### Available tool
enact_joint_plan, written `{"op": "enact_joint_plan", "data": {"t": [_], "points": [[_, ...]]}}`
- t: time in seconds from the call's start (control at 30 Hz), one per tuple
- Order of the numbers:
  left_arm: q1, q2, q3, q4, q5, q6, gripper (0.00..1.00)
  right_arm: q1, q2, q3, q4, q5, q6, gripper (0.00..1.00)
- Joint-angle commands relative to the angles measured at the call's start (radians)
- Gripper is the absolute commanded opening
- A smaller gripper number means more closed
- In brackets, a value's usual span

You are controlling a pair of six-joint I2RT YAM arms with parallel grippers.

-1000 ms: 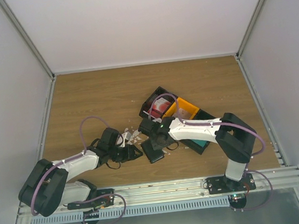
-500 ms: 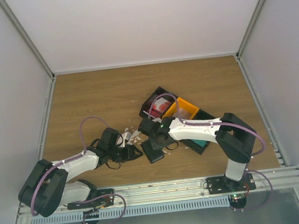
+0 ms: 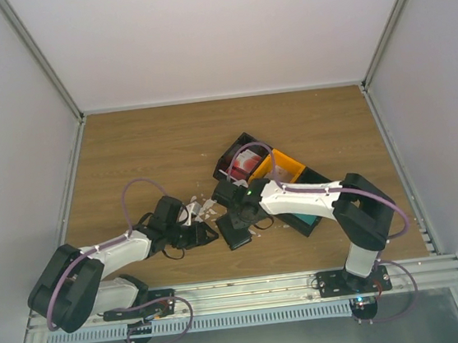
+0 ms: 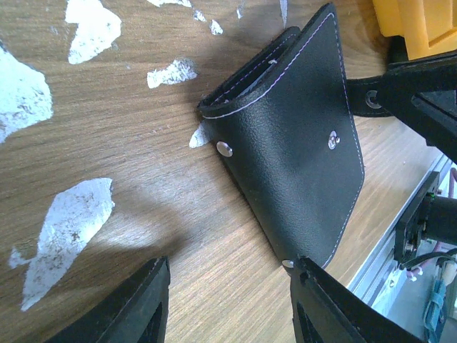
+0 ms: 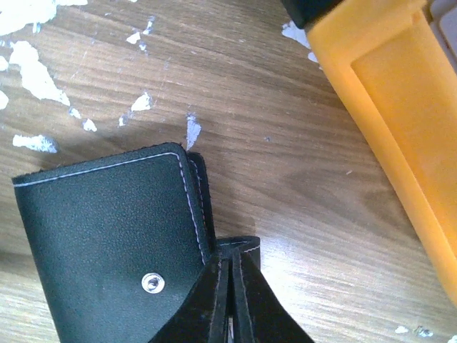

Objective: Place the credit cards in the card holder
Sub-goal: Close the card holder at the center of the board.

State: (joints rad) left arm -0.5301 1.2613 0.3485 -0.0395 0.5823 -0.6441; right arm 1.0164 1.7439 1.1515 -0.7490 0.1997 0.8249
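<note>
The black card holder [image 3: 237, 235] lies folded on the wooden table between the two grippers. It also shows in the left wrist view [image 4: 293, 136] and the right wrist view [image 5: 107, 236]. My right gripper [image 5: 232, 286] is shut on a stitched flap at the holder's edge. My left gripper [image 4: 228, 300] is open just left of the holder, and its right fingertip [image 4: 321, 300] touches the holder's near corner. Red-and-white credit cards [image 3: 243, 166] lie in a black bin. A teal card [image 3: 305, 217] lies in another black bin, partly hidden by the right arm.
An orange bin [image 3: 285, 167] stands between the two black bins [image 3: 226, 162], close to the right of the holder, and fills the right wrist view's upper right [image 5: 393, 107]. Small white scraps [image 3: 201, 211] are scattered on the table [image 3: 144, 148] around the holder. The metal rail runs along the near edge.
The right gripper has shifted very slightly while closing on the holder's flap. The left arm and the holder have hardly moved.
</note>
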Motion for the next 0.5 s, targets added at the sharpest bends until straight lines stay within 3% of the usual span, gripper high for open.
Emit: {"op": "enact_joint_plan", "data": {"t": [0.0, 0.47], "points": [[-0.002, -0.016, -0.022, 0.032, -0.005, -0.003, 0.49, 0.007, -0.027, -0.015, 0.020, -0.009, 0.004, 0.01], [-0.008, 0.065, -0.001, 0.128, -0.004, -0.043, 0.49, -0.024, -0.149, -0.140, 0.245, -0.116, -0.169, 0.01]]}}
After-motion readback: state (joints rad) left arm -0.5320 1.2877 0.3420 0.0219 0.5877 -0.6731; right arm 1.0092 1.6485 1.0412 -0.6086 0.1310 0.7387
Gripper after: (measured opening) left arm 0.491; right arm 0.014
